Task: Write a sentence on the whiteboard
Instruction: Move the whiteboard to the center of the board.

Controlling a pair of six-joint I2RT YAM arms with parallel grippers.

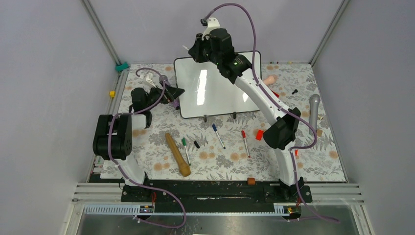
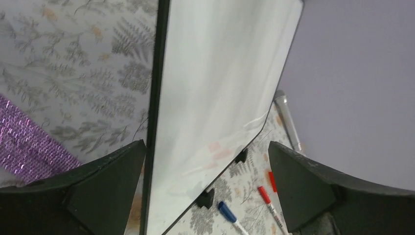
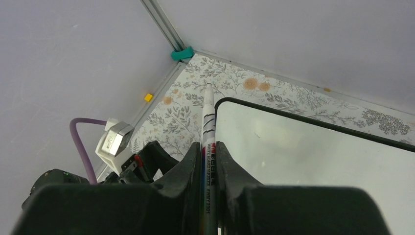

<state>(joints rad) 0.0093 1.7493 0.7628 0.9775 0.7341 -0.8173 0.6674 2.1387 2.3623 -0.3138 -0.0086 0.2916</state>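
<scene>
Nearest, low in the top view, spare markers (image 1: 218, 135) and a wooden stick (image 1: 177, 154) lie loose on the floral cloth (image 1: 220, 164). They are well apart from both arms and look harmless where they are.

The trouble lies further back. The left gripper (image 2: 206, 143) is spread wide, with the left edge of the whiteboard (image 1: 215, 98) passing between its fingers and neither pad touching. Nothing braces the board, so I judge that pen pressure could slide it along the cloth or rock it on its feet and spoil the letters.

Further still, the right gripper (image 3: 208, 147) is clamped on a marker (image 3: 208, 115). The marker's tip sits at the board's upper-left corner in the top view, seemingly over the frame or the cloth beyond rather than over the white face. A stroke begun there would mark the cloth or catch the frame. The pads hold the barrel well back from the tip, so it may also twist in the grip under load. No writing shows on the board, so the sentence is not yet begun.

The left arm is folded at centre-left of the top view, its wrist aimed right at the board's edge. The right arm rises from lower right and stretches diagonally over the board's right half, its wrist bent down at top centre.
</scene>
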